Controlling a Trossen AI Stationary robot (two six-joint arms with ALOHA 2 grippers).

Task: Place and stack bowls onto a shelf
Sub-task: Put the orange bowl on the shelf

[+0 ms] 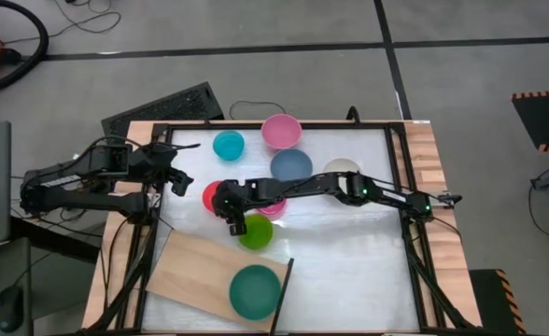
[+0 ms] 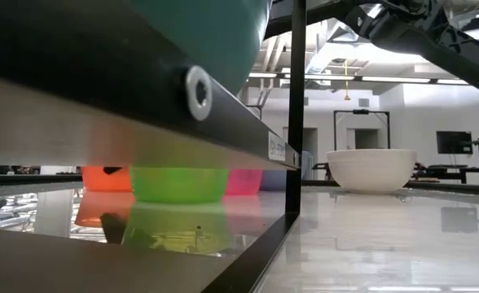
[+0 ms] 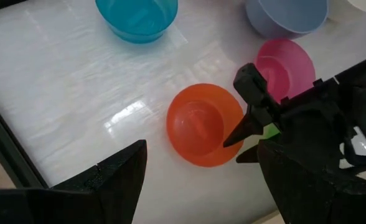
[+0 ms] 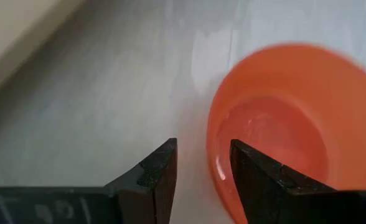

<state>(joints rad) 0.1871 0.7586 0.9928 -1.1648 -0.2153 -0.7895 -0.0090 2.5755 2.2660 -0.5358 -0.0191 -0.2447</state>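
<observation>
The red-orange bowl (image 1: 211,194) stands upright on the white table. My right gripper (image 1: 226,207) reaches across from the right, open with a narrow gap, its fingers astride that bowl's near rim (image 4: 213,155). Beside it sit the lime green bowl (image 1: 255,231) and the magenta bowl (image 1: 274,207), which the right arm partly covers. The cyan (image 1: 228,144), light pink (image 1: 281,131), slate blue (image 1: 291,165) and cream white (image 1: 342,171) bowls stand farther back. The teal bowl (image 1: 255,290) rests on the light-wood shelf board (image 1: 195,271). My left gripper (image 1: 179,179) waits open at the table's left. My right gripper comes down slanting from the right at the red-orange bowl's rim (image 4: 215,163), one finger (image 4: 248,165) over the inside and one finger (image 4: 161,165) outside. Whether either finger touches the rim I cannot tell. The bowl sits flat on the table.
The black frame (image 1: 398,168) runs round the table, and the shelf's black edge (image 2: 292,122) stands close in the low view. A black panel lies past the far left corner. Bare white table (image 1: 349,252) shows to the right of the lime green bowl.
</observation>
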